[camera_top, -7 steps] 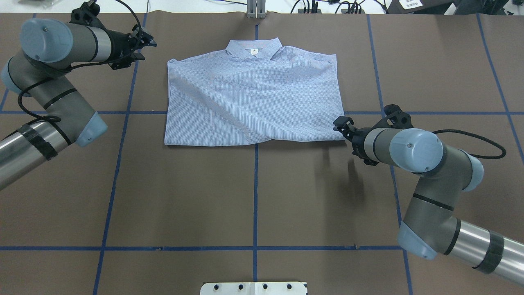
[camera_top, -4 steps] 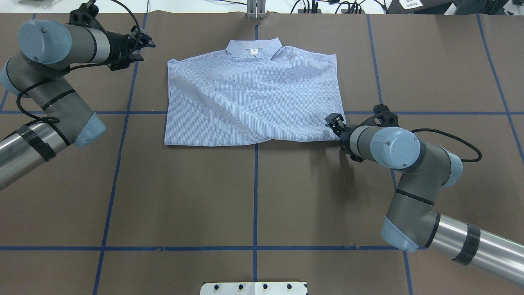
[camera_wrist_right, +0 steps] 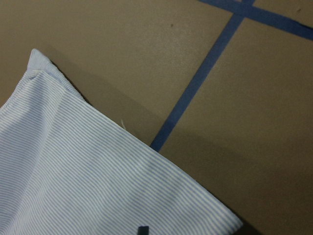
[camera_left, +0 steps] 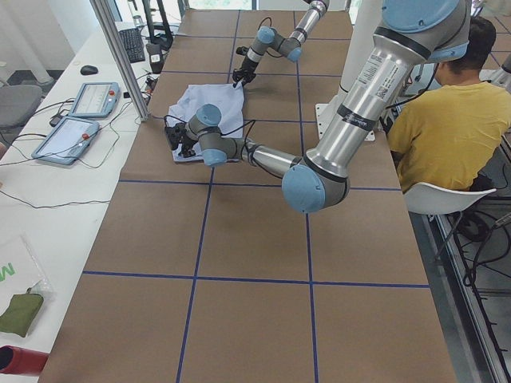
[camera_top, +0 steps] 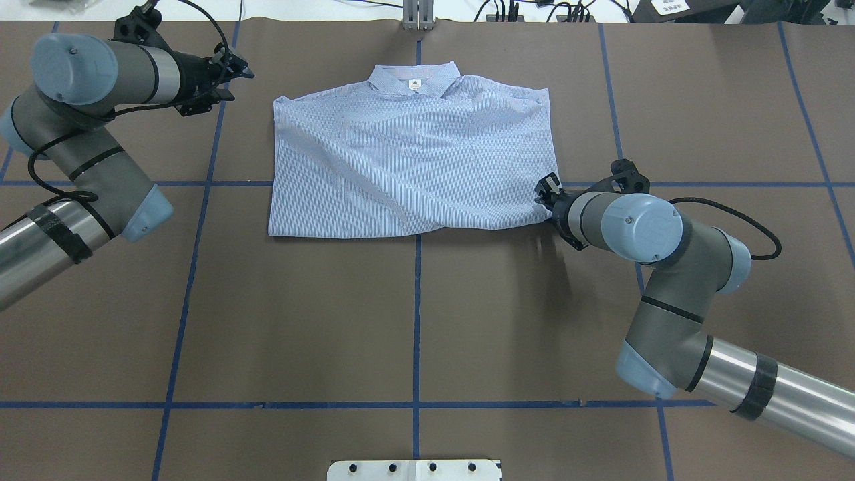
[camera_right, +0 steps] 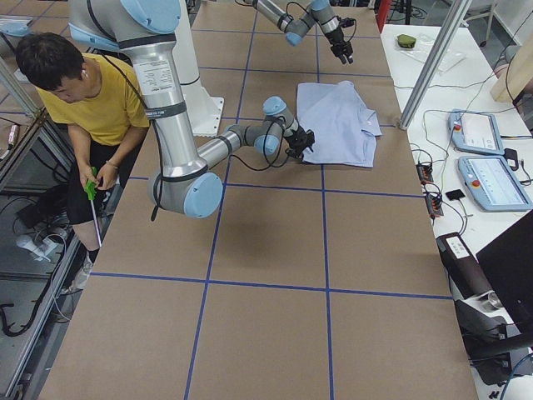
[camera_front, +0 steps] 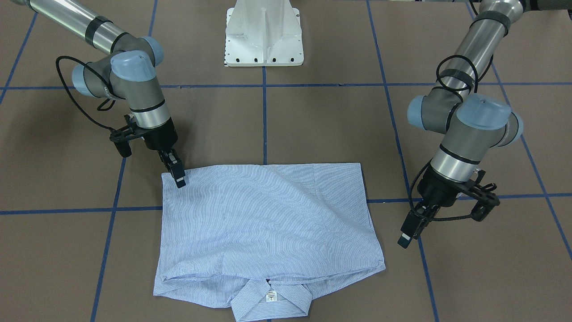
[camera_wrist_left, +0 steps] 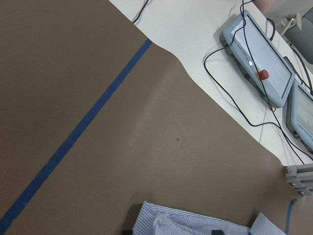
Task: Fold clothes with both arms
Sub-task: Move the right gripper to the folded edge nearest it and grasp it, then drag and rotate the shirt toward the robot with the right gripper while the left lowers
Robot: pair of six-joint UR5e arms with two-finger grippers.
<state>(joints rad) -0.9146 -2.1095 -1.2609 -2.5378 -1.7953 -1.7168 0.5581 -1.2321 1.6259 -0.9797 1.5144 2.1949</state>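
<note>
The light blue striped shirt (camera_top: 414, 160) lies folded flat on the brown table, collar and white label at the far side (camera_front: 268, 223). My right gripper (camera_top: 546, 192) is low at the shirt's near right corner, its fingertips over the corner's edge (camera_front: 178, 176); it looks open. The right wrist view shows that corner's hem (camera_wrist_right: 88, 161) just below the camera. My left gripper (camera_top: 240, 79) hovers open above bare table, off the shirt's far left corner and apart from it (camera_front: 407, 237). The left wrist view catches only the shirt's edge (camera_wrist_left: 195, 223).
The white pedestal base (camera_front: 263, 40) stands at the robot's side of the table. Blue tape lines (camera_top: 417, 321) grid the brown cover. Two teach pendants (camera_wrist_left: 259, 63) with cables lie on the white bench beyond. A seated person in yellow (camera_left: 447, 120) is beside the table.
My right arm has swung in to the left and slightly farther away, bringing its gripper onto the shirt's near right corner. The left arm has barely shifted.
</note>
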